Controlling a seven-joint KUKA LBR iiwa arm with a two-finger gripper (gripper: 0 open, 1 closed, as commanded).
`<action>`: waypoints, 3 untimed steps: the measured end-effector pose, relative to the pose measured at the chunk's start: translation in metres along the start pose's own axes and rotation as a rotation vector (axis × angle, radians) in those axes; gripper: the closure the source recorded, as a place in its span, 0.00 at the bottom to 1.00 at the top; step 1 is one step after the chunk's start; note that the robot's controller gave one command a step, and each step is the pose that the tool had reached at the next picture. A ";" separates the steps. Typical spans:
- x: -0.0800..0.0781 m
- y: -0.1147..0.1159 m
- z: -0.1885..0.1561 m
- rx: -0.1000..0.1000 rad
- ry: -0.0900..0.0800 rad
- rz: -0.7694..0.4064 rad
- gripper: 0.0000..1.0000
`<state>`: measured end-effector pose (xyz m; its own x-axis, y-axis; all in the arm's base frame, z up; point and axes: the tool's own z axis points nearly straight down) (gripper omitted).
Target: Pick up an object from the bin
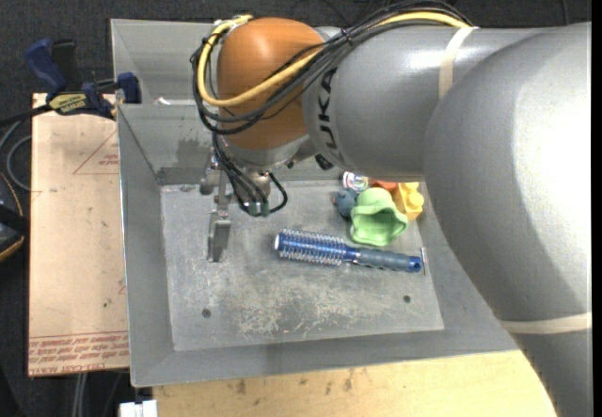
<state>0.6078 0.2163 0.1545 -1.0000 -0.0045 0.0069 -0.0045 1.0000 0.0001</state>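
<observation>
Hanging above bare, scuffed floor in the view's left half of the grey metal bin (141,217), the gripper (218,250) points straight down with nothing seen in its grasp. Whether the jaws are open or closed cannot be told from this angle. Nearest to it is a blue hairbrush (348,253), which lies flat on the floor. Its bristled head is towards the gripper but apart from it, and its handle points to the view's right. Just beyond the brush, a crumpled green soft item (376,217) sits in a small heap with a yellow-orange piece (410,200) and a small red-and-silver object (356,182). Above the gripper, the wrist carries an orange cover (259,76) looped with yellow and black cables (209,100).
</observation>
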 end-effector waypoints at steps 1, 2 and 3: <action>0.069 -0.065 0.083 -0.006 -0.021 -0.018 0.00; 0.038 -0.144 0.053 0.002 -0.015 -0.015 0.00; 0.022 -0.191 0.055 0.000 -0.010 0.129 0.00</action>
<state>0.5859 0.0248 0.0999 -0.9922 0.1243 -0.0034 0.1243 0.9922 0.0001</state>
